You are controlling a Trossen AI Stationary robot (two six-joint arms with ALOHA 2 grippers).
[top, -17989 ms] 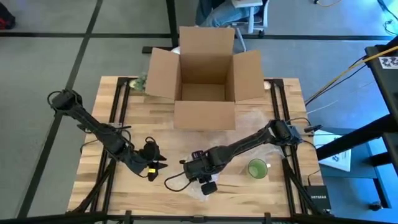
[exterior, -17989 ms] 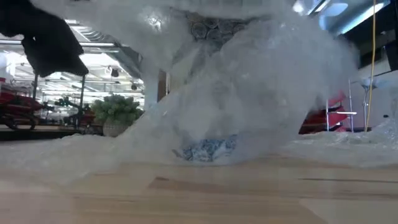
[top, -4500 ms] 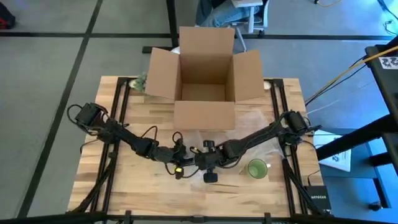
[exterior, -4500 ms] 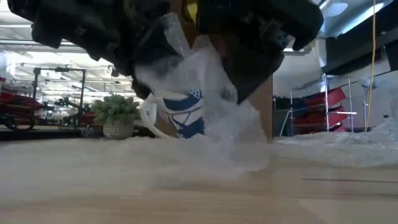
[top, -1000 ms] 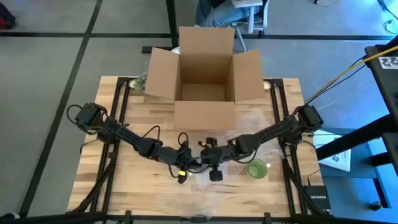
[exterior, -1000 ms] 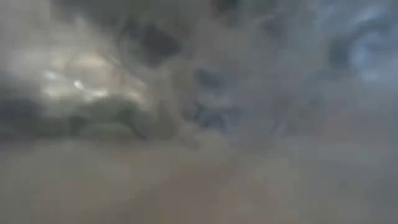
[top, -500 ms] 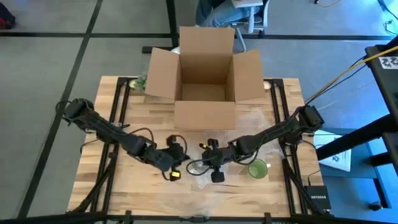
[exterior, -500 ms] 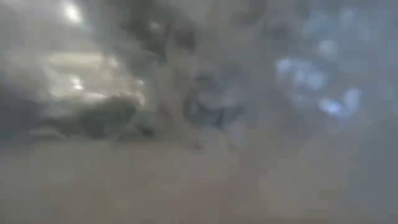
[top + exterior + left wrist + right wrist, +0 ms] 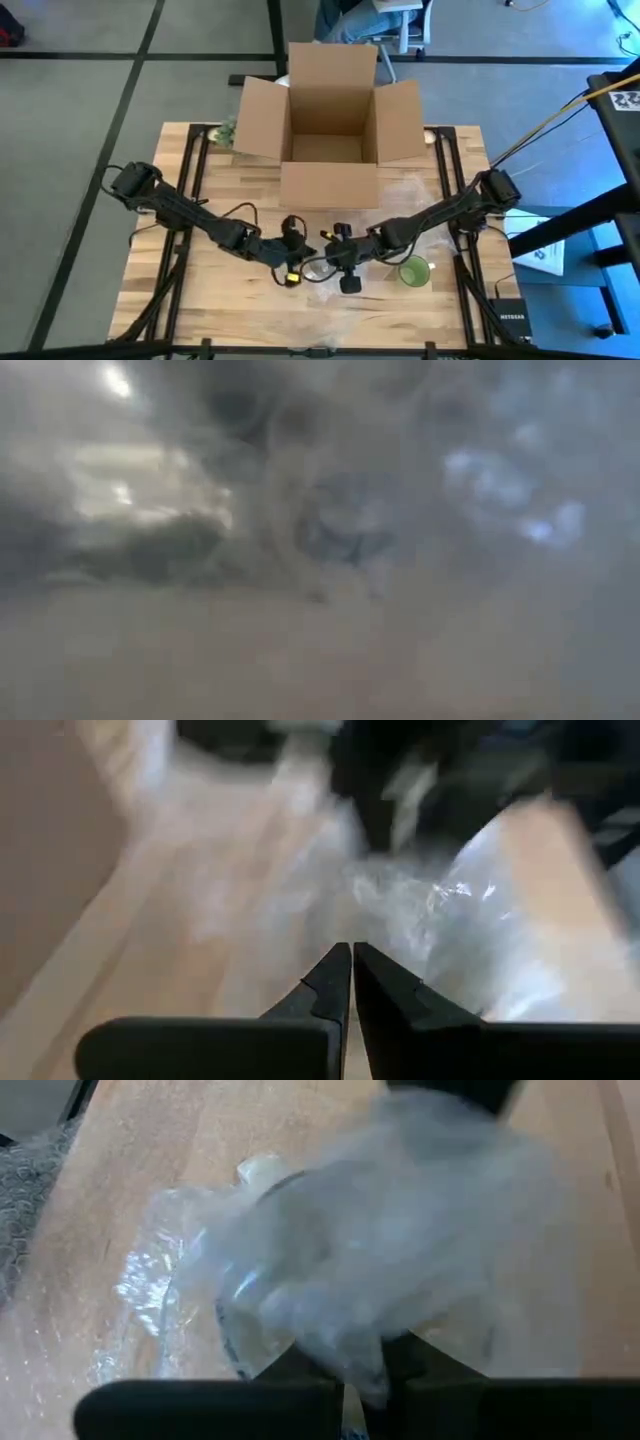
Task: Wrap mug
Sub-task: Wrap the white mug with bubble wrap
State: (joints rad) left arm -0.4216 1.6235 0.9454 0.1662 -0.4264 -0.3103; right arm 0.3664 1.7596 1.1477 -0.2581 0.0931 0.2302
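Wooden table (image 9: 200,300) from above: an open cardboard box (image 9: 327,120) at twelve o'clock, my two pincers meeting mid-table over the plastic-wrapped mug (image 9: 318,270). My left pincer (image 9: 296,262) sits at its nine o'clock, my right pincer (image 9: 336,264) at three. Low view: only blurred wrap. Left wrist: my fingers (image 9: 330,982) clenched, wrap (image 9: 480,930) beyond. Right wrist: my pincer (image 9: 365,1365) grasping the wrap over the mug (image 9: 275,1270).

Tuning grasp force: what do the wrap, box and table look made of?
Wrap: thin clear plastic, likely bubble wrap; translucent, crinkled, glinting. Box: brown corrugated cardboard by its look, matte, flaps folded open. Table: pale wood planks, visible seams, smooth finish.
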